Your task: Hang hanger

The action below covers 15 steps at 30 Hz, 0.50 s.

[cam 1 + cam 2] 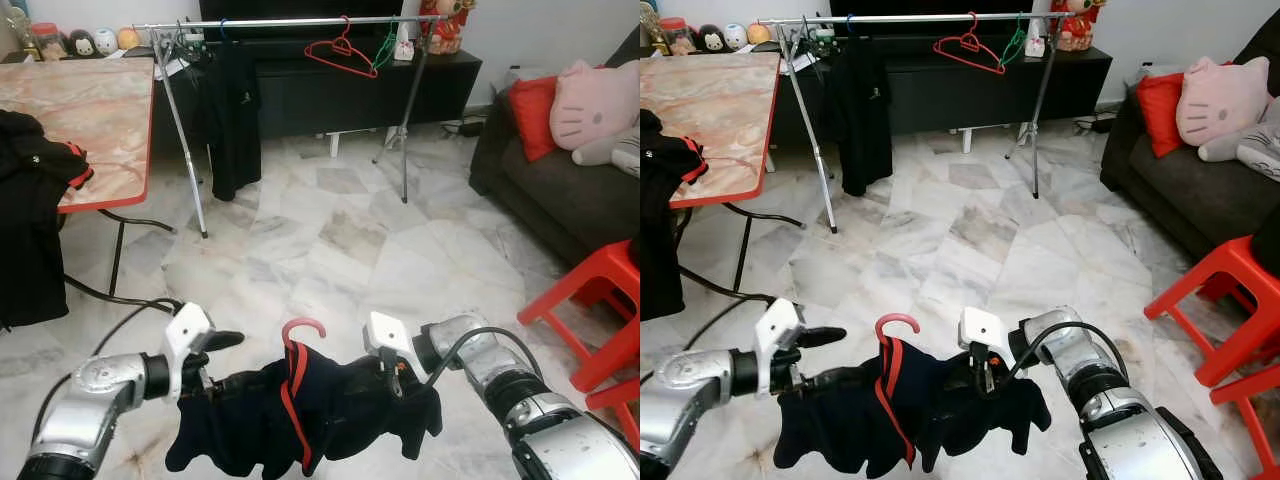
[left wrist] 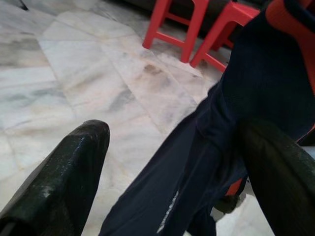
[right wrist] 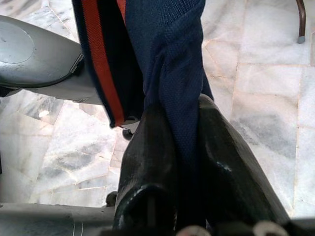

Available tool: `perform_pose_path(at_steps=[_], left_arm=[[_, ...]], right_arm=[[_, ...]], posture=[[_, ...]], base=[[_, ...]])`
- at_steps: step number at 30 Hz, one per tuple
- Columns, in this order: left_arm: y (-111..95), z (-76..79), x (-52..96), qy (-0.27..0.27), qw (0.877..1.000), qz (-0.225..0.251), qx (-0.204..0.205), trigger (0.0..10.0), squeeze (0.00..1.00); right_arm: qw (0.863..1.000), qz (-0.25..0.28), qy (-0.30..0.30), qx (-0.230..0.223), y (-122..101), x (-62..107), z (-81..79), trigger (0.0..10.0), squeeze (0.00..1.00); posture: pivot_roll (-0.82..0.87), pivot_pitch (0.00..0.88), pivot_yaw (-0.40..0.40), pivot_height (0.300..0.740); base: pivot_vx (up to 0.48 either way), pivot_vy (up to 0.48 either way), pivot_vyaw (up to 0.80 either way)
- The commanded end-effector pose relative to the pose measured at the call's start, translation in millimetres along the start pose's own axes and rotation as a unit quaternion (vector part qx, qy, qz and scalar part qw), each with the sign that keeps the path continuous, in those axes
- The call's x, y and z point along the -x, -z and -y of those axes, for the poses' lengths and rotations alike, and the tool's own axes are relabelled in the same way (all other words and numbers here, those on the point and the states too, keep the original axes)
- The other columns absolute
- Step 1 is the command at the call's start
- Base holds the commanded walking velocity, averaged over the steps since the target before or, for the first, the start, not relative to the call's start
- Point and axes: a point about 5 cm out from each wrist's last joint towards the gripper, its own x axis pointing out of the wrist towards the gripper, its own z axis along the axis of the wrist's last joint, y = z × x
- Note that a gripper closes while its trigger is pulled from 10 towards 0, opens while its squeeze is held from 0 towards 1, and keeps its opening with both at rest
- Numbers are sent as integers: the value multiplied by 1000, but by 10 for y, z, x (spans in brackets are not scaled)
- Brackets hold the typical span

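A table (image 1: pixel 110 110) with a marbled top and red edge stood at far left, dark clothing (image 1: pixel 35 215) draped over its near corner. Behind it a rack (image 1: pixel 290 22) spanned the room, carrying a black garment (image 1: pixel 228 110) toward its left end and a red hanger (image 1: pixel 343 52) with a green one (image 1: pixel 385 45) toward its right.

Low in front, the left tool (image 1: pixel 205 355) was open at the left end of a navy shirt (image 1: pixel 300 415). Its fingers (image 2: pixel 64 182) stood apart, the cloth passing between them, not gripped. The shirt hung on a hanger whose red hook (image 1: pixel 300 330) rose midway between the two tools, above the marble floor (image 1: pixel 340 230). A red stripe (image 1: pixel 292 405) ran down the shirt below the hook.

The right tool (image 3: pixel 179 162) was clamped on a fold of the shirt at its right end, cloth pinched between both fingers.

At right stood a dark sofa (image 1: pixel 560 200) with a red cushion (image 1: pixel 535 110) and a pink plush (image 1: pixel 595 100), and nearer, a red stool (image 1: pixel 600 300).
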Motion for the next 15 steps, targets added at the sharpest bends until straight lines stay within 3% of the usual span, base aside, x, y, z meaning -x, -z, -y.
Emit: perform_pose_path(at_steps=[1, 2, 3, 15], left_arm=[[-58, 16, -47, 18, 1000, 4, -13, 10000, 757], [-63, 20, -50, 20, 1000, 5, -12, 10000, 757], [-76, 27, -57, 25, 1000, 7, -14, 10000, 0], [-146, 160, -195, 88, 996, 13, -23, 10000, 0]], right_arm=[[1000, 12, -3, 23, -77, 13, 13, 0, 0], [1000, 12, -3, 23, -77, 11, 12, 0, 0], [1000, 12, -5, 24, -79, 6, 10, 0, 0], [999, 12, -16, 38, -165, -145, 1, 0, 0]], posture=[[74, 0, -79, 740], [74, 0, -79, 740], [74, 0, -81, 740], [74, 0, -81, 740]], base=[[0, 0, 0], [0, 0, 0], [0, 0, 0], [0, 0, 0]])
